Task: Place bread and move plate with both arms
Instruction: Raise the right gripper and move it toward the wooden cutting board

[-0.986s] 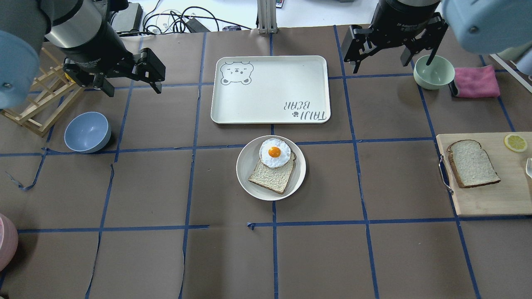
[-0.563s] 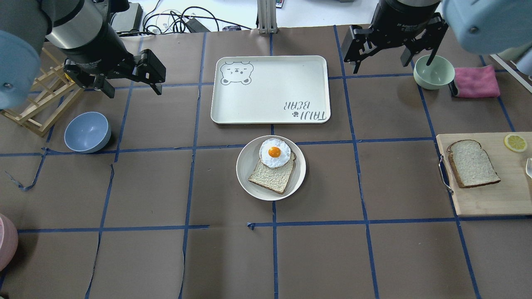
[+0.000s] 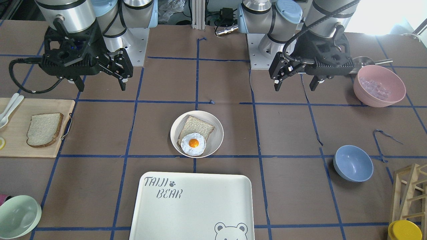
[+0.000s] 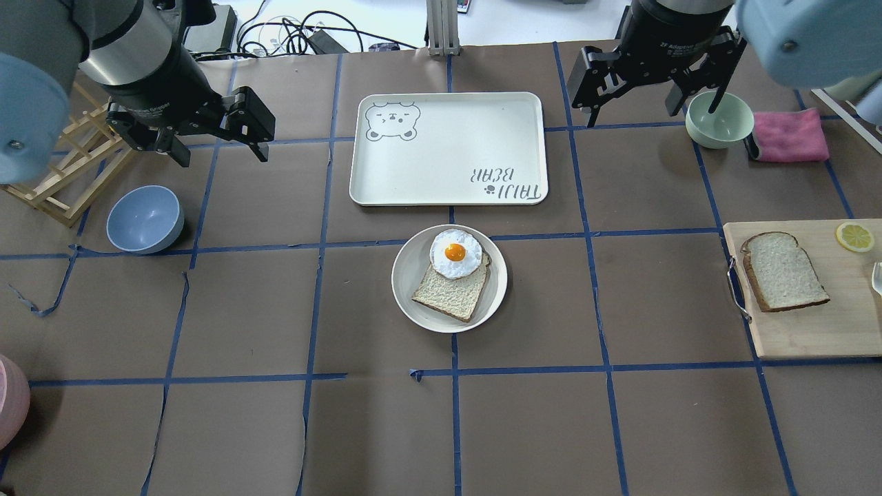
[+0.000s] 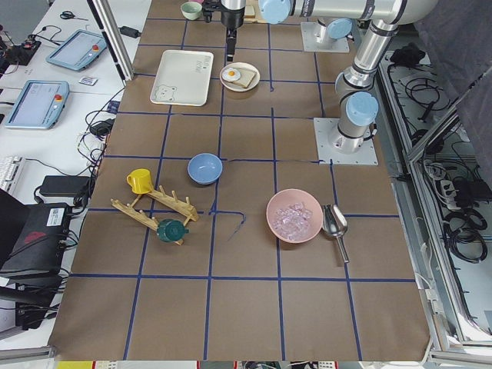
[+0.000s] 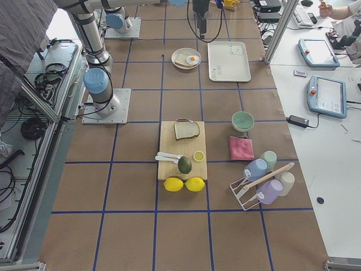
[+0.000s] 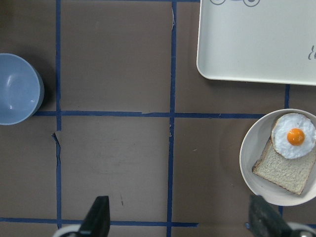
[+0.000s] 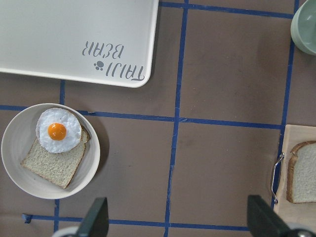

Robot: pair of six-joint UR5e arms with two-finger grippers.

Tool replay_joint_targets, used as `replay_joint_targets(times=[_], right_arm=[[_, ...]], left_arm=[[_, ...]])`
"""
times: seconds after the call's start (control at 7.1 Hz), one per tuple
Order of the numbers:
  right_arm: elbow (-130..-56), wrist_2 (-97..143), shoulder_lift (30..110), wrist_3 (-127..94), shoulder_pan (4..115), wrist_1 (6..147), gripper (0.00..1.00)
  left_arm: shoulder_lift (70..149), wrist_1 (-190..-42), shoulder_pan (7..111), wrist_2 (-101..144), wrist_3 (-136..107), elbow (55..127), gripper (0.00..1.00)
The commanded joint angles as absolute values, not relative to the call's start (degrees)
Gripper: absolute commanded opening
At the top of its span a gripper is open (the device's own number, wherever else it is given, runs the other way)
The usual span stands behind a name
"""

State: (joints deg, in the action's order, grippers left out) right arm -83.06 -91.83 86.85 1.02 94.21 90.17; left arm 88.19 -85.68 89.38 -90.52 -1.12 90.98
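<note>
Bright even light w/ soft shadows; glare top-right front view; sharp.

Taped table (image 4: 275, 427): plate (image 4: 408, 279), tray (image 4: 448, 151), cutting board (image 4: 799, 334), blue bowl (image 4: 145, 219)

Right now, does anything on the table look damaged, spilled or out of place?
A loose strip of blue tape curls off the surface beside the round blue bowl. Nothing looks spilled.

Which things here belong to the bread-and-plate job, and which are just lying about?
Job: bread, plate, left gripper, right gripper, both open and empty.
Lying about: tray, blue bowl, green bowl, pink cloth, lemon slice, wooden rack.
</note>
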Motion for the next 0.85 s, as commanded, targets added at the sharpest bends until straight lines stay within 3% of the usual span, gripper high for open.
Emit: replay_joint_targets(times=[0.0, 0.7], right_arm=[[-83.1, -90.8, 86.8, 2.2, 93.3, 88.3, 1.0], [-83.8, -91.2, 87.9, 1.8, 92.2, 87.7, 1.0]], left_arm=[[88.2, -85.8, 89.4, -90.6, -1.1, 91.1, 1.0], [88.2, -85.8, 89.4, -90.1, -1.0, 91.1, 1.0]])
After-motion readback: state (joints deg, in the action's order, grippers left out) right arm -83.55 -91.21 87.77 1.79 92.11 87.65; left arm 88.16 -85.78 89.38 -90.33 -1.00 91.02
